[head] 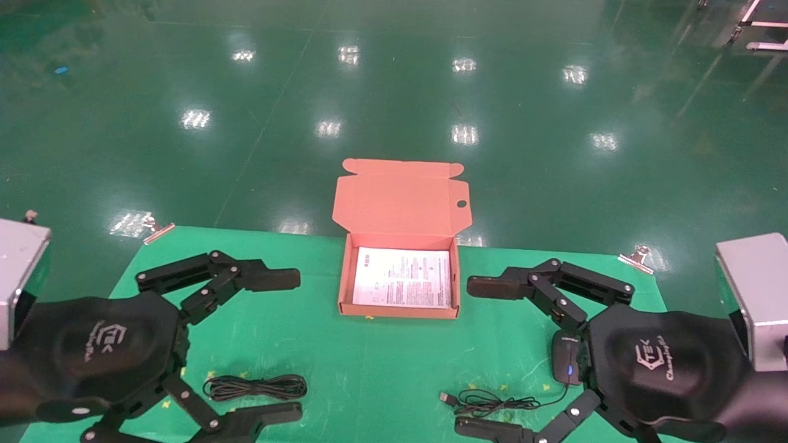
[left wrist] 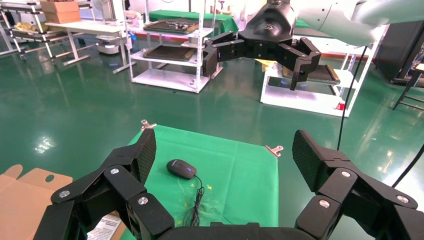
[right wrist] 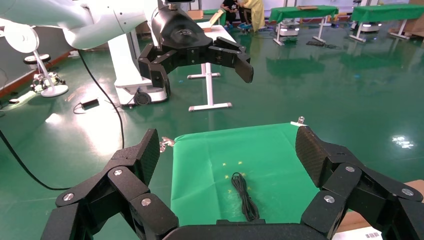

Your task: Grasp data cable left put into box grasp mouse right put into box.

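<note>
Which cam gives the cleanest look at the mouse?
Left wrist view: the mouse lies whole and unblocked on the green cloth, cord trailing off it. In the head view the mouse is partly covered by the right gripper. The right wrist view doesn't show it.

Open box (head: 400, 311) at the table's far middle, lid (head: 401, 197) folded back beyond it, so the interior is reachable from above and from the near side. Left gripper (head: 289, 344), fingers spread wide, hovers over the coiled data cable (head: 255, 387), which lies alone on bare green cloth (head: 369, 369). Right gripper (head: 474, 357), likewise spread, hovers over the mouse (head: 566, 357) and its loose cord (head: 492, 403). Bare cloth separates each item from the box
</note>
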Robot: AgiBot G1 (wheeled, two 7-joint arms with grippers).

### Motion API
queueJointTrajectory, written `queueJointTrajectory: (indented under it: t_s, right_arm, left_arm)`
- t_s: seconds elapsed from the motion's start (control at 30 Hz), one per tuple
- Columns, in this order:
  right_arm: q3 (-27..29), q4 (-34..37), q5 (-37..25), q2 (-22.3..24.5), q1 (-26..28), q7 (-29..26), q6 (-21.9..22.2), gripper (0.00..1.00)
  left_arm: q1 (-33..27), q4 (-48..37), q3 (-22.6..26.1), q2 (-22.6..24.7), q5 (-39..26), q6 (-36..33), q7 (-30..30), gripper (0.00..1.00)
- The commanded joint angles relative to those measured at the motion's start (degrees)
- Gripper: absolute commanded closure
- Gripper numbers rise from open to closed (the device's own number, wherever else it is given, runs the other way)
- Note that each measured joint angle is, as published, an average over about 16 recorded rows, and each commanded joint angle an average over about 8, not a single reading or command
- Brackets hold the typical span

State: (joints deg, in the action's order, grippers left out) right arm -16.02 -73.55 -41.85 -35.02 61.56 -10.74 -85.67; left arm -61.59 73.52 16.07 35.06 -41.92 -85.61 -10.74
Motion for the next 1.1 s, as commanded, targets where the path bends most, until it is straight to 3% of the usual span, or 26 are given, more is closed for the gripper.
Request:
queueJointTrajectory:
  t_s: [0.03,1.1]
  right_arm:
    - [0.0,0.0,0.0,0.0,0.0,0.0,0.0,0.0]
    - [0.0,0.0,0.0,0.0,0.0,0.0,0.0,0.0]
  left_arm:
    - [0.0,0.0,0.0,0.0,0.0,0.0,0.0,0.0]
    - [0.0,0.0,0.0,0.0,0.0,0.0,0.0,0.0]
